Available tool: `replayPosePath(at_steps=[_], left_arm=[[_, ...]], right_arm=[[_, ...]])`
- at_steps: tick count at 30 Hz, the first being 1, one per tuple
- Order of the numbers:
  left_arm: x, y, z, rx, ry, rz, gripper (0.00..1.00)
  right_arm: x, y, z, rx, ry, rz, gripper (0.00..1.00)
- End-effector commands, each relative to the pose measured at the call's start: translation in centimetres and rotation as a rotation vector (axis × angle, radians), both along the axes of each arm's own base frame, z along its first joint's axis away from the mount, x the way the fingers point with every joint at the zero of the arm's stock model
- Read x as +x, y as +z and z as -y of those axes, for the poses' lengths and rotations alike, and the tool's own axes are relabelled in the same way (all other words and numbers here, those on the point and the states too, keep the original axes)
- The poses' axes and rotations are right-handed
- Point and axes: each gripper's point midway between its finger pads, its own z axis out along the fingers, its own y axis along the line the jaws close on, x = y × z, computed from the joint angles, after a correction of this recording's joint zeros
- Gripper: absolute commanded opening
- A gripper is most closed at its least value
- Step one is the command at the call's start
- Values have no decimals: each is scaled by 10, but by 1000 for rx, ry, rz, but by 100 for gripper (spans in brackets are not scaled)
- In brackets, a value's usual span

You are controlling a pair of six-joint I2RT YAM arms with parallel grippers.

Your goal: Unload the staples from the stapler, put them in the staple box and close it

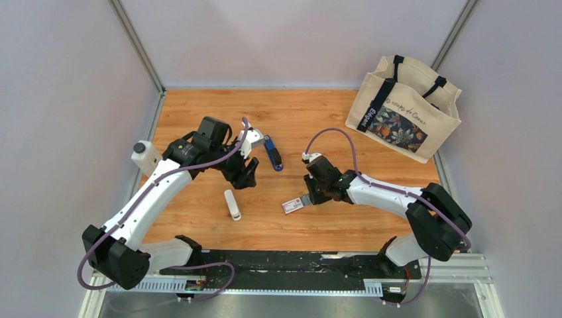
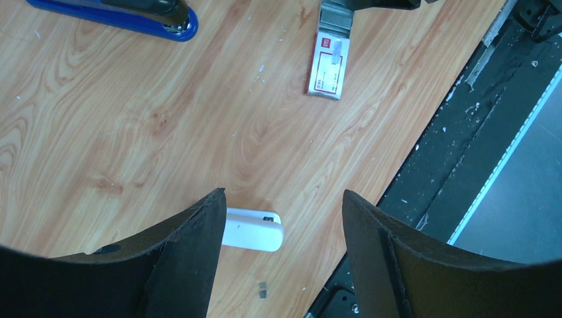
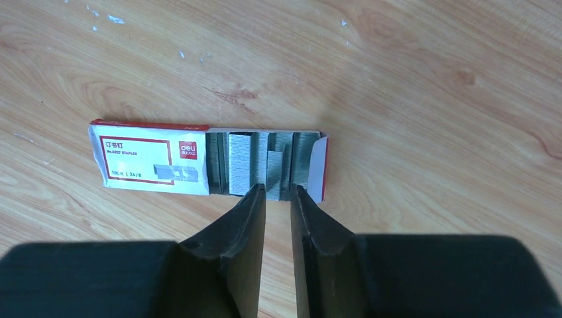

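Note:
The small blue stapler with a black tip lies on the wooden table, just right of my left gripper. It also shows at the top left of the left wrist view. My left gripper is wide open and empty above the table. My right gripper hovers at the open end of the pink-and-white staple box. In the right wrist view my right gripper has its jaws a narrow gap apart with nothing between them. Grey staple strips lie in the box's open end.
A white rounded stick lies near the table's front and shows partly behind my left finger. A tiny staple piece lies beside it. A canvas tote bag stands at the back right. A black rail runs along the near edge.

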Motion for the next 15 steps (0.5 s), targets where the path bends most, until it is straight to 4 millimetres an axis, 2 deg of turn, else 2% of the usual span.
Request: replayPosePath(at_steps=[1, 5, 15], left_arm=[[-3, 6, 1, -19, -30, 27, 73], [-4, 4, 1, -18, -31, 24, 73], [-3, 4, 1, -15, -32, 31, 73]], right_arm=[[8, 11, -8, 21, 3, 54, 27], [8, 11, -9, 19, 8, 54, 31], [9, 6, -10, -1, 8, 41, 21]])
